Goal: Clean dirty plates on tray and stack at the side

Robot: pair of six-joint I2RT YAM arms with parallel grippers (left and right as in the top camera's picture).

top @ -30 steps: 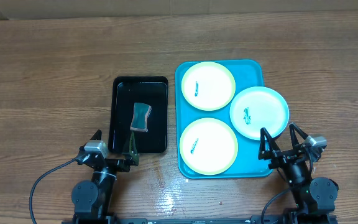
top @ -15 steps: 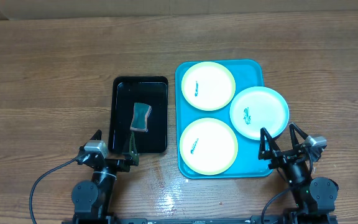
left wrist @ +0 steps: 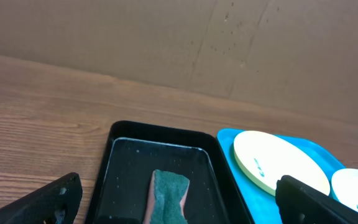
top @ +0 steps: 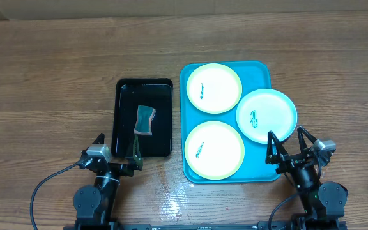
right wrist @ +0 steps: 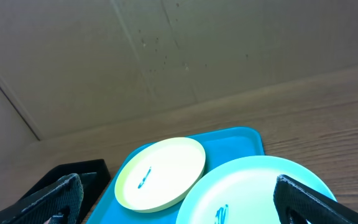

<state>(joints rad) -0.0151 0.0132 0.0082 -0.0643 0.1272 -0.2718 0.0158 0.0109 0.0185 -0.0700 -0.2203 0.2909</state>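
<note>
The turquoise tray holds three plates, each with a small teal smear. One yellow-green rimmed plate lies at the tray's far end, and it also shows in the right wrist view. A second yellow-green plate lies at the near end. A pale-blue plate overhangs the tray's right rim, and it also shows in the right wrist view. My left gripper is open and empty near the black tray's near end. My right gripper is open and empty just near of the pale-blue plate.
A smaller black tray left of the turquoise tray holds a green sponge, which also shows in the left wrist view. A brown cardboard wall stands behind the wooden table.
</note>
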